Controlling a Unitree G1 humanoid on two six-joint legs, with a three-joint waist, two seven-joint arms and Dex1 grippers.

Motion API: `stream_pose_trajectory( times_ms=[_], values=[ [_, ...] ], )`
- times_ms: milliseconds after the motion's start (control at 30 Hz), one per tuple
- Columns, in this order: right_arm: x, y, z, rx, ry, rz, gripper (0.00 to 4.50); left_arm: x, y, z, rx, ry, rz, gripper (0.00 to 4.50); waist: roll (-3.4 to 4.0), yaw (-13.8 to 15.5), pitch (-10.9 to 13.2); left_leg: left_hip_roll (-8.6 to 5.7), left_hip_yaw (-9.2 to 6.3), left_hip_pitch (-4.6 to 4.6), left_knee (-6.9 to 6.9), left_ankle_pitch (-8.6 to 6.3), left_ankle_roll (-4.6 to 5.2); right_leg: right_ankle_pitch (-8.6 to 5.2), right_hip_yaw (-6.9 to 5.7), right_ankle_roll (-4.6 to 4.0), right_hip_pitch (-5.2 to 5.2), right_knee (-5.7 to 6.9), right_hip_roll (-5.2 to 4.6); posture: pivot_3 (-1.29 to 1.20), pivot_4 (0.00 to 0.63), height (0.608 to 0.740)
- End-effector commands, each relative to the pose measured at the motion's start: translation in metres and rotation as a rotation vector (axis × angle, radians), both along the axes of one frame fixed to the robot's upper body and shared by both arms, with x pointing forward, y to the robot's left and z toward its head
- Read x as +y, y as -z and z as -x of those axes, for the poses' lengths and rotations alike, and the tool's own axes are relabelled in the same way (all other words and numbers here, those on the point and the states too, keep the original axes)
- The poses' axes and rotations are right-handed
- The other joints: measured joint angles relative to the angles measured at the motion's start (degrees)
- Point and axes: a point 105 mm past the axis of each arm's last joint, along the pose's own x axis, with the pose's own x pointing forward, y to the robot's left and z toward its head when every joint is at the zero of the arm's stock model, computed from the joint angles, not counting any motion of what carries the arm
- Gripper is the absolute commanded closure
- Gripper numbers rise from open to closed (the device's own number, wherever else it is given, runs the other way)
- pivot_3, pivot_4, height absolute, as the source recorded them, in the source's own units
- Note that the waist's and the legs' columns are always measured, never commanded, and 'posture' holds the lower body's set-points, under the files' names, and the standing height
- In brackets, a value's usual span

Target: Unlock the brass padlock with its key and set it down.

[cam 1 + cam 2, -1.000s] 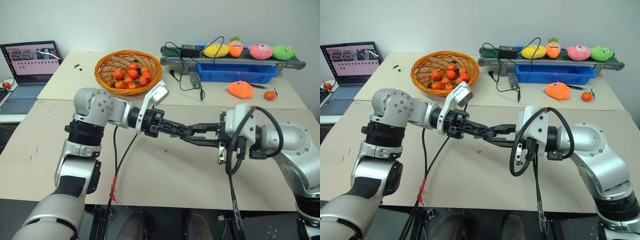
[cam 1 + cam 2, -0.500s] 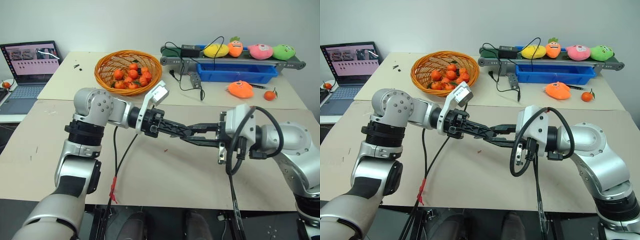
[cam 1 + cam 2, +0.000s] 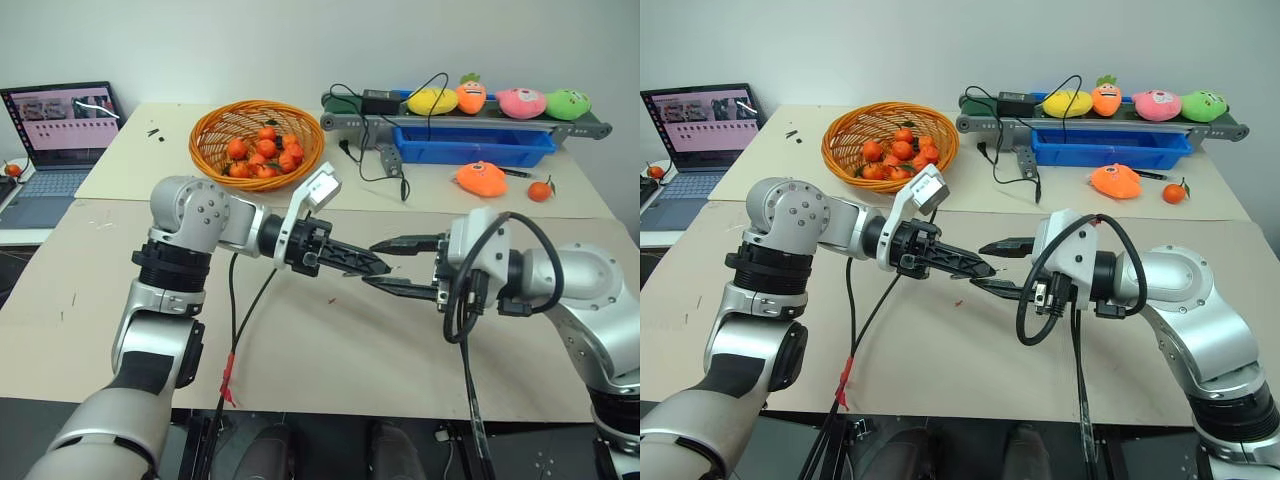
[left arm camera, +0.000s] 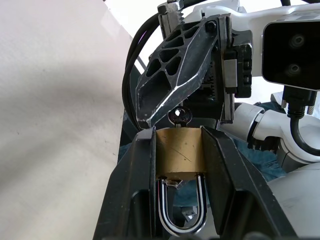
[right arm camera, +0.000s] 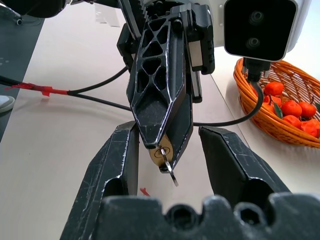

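Table (image 3: 330, 350) under arms bare; basket (image 3: 257, 135) behind.

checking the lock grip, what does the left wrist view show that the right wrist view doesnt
Left wrist view alone: the brass padlock's squarish body clamped between the left pincer's two fingers, with its silver shackle looping back toward the camera.

Right wrist view alone: the orange basket of small oranges, a red mark on the table, and the right pincer standing open, its fingers on either side of the lock without touching it.

Both: the key sticking out of the padlock's keyhole end, and the beige table.
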Motion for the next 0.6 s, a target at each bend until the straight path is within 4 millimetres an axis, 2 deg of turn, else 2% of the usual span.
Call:
stream_pose_trajectory(
  times_ms=[33, 600],
  values=[
    [-0.0035, -0.0127, 0.0039, -0.067, 0.003, -0.009, 2.22, -0.0022, -0.0116, 0.0074, -0.034, 0.042, 0.027, 3.66, 0.00, 0.00, 0.00, 0.00, 0.00, 0.00, 0.00, 0.00, 0.00, 0.00, 0.00, 0.00, 0.00, 0.00, 0.00, 0.00, 0.150, 0.740],
    [-0.0089, -0.0127, 0.0079, -0.053, 0.005, -0.008, 2.22, 0.0055, -0.0122, -0.0008, -0.045, 0.010, 0.019, 3.66, 0.00, -0.01, 0.00, 0.00, 0.01, 0.01, 0.00, 0.00, 0.00, 0.00, 0.02, 0.00, 0.00, 0.01, 0.00, 0.00, 0.150, 0.740]
  ],
)
